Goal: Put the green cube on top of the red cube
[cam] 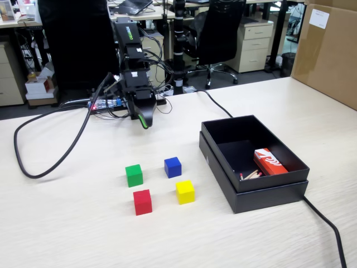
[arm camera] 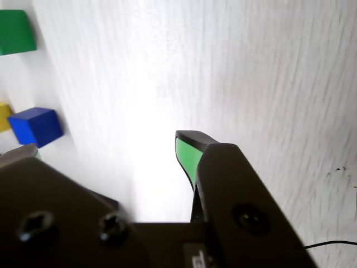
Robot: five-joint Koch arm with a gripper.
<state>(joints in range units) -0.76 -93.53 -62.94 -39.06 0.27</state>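
The green cube [cam: 134, 175] sits on the light wood table, just behind and left of the red cube [cam: 143, 201] in the fixed view. My gripper [cam: 144, 120] hangs low over the table well behind the cubes, near the arm's base, holding nothing. In the wrist view the gripper [arm camera: 106, 149] has its jaws wide apart, with bare table between the green-padded fingertip [arm camera: 187, 156] and the other tip. The green cube [arm camera: 14, 32] shows at the top left of the wrist view. The red cube is out of the wrist view.
A blue cube [cam: 172, 167] [arm camera: 36, 125] and a yellow cube [cam: 185, 191] lie right of the green and red ones. An open black box [cam: 290, 173] holding a red-and-white carton [cam: 269, 162] stands at the right. A black cable [cam: 50, 162] loops at the left.
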